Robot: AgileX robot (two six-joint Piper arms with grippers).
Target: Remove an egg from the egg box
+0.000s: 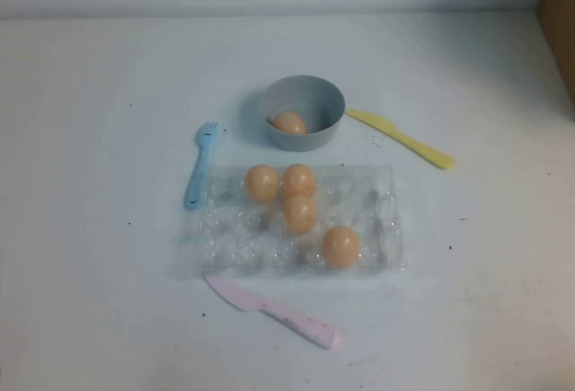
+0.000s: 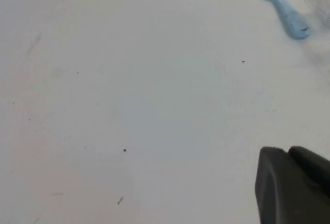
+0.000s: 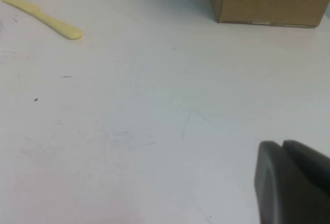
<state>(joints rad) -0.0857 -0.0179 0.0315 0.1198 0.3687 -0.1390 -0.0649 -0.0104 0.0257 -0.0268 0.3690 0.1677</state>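
Note:
The clear crinkly egg box [image 1: 235,238] lies flat at the table's middle. Several orange-tan eggs sit in its cups: one at the back left [image 1: 261,182], one beside it [image 1: 298,179], one in the middle [image 1: 300,213] and one at the front right [image 1: 340,246]. Another egg [image 1: 289,122] lies in the grey-blue bowl [image 1: 316,94] behind the box. Neither arm shows in the high view. My left gripper [image 2: 289,152] is shut and empty over bare table, left of the box. My right gripper [image 3: 282,144] is shut and empty over bare table on the right.
A blue fork [image 1: 199,166] lies left of the box; its handle shows in the left wrist view [image 2: 287,12]. A pink knife [image 1: 274,311] lies in front. A yellow knife [image 1: 401,138] lies at the back right, also in the right wrist view [image 3: 44,18]. A cardboard box [image 3: 268,0] stands far right.

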